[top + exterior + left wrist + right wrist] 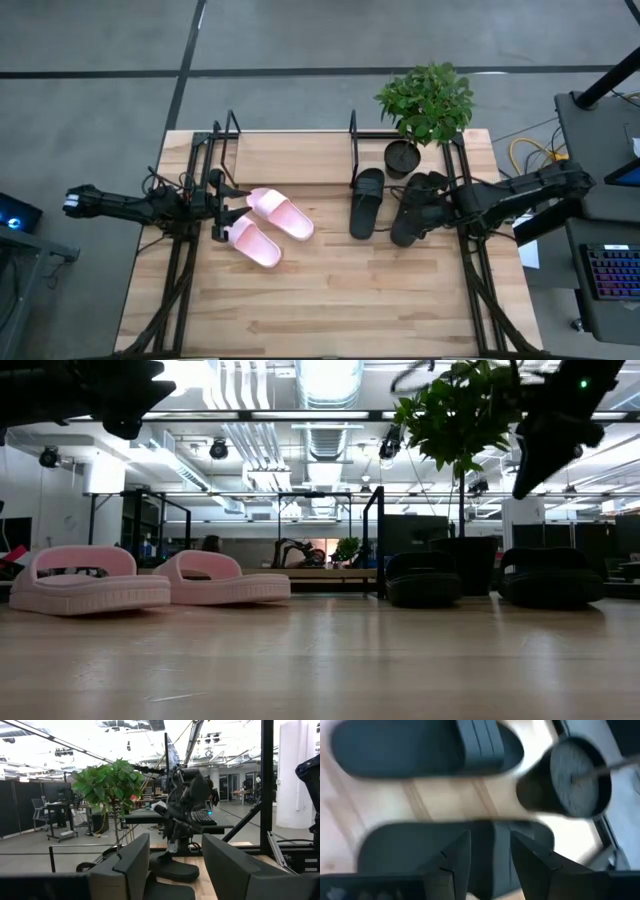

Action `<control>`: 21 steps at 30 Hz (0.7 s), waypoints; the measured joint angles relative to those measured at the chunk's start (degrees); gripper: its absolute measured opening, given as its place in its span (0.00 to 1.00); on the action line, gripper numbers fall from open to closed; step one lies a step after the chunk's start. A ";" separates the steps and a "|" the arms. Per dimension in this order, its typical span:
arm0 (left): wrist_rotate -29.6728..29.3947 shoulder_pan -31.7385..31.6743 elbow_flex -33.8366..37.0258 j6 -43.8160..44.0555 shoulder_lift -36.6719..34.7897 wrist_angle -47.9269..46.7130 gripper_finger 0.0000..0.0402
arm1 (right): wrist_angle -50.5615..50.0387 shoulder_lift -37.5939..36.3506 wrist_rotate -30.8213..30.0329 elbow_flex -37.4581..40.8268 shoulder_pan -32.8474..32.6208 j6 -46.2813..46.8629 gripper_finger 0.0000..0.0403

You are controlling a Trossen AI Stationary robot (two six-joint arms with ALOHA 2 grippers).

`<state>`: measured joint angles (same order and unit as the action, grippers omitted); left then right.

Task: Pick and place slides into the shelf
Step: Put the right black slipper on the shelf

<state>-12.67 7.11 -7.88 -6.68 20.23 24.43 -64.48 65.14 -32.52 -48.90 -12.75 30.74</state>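
Two pale pink slides [280, 213] [253, 241] lie sole-down on the table's left half. Two black slides lie sole-down on the right: one [366, 203] by itself, the other [408, 228] under my right gripper [490, 855]. That gripper points steeply down with its fingers open over this slide's strap [492, 840]; in the low view it [543, 455] hangs well above the slide [550, 575]. My left gripper [175, 870] is open and empty, held level above the table's left edge beside the pink slides. The shelf [352, 140] stands along the far edge.
A potted plant [425, 100] in a black pot [570, 785] stands at the far right, close behind the black slides and beside the shelf's right end. The black frames of the arms [480, 280] run along both sides of the table. Bare wood [330, 300] lies toward the near edge.
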 joint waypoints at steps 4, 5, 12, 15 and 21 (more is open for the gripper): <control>0.00 0.00 0.02 0.00 0.00 0.00 0.41 | -2.25 4.36 1.14 0.06 0.00 2.63 0.32; 0.00 0.00 0.02 -0.02 0.00 -0.02 0.41 | -2.29 5.47 1.50 0.06 0.00 2.70 0.32; -0.02 0.00 0.66 -0.04 0.00 -0.09 0.41 | -2.73 13.13 2.52 0.41 0.00 2.71 0.32; -0.02 0.00 1.02 -0.05 0.00 -0.22 0.41 | -2.72 15.93 2.45 0.57 0.00 2.69 0.32; -0.02 0.00 1.44 -0.04 -0.13 -0.17 0.41 | -2.70 19.98 -2.14 1.52 0.02 6.40 0.32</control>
<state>-12.69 7.11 -6.44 -6.72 20.09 24.25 -67.18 85.13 -34.66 -47.38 -12.73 37.14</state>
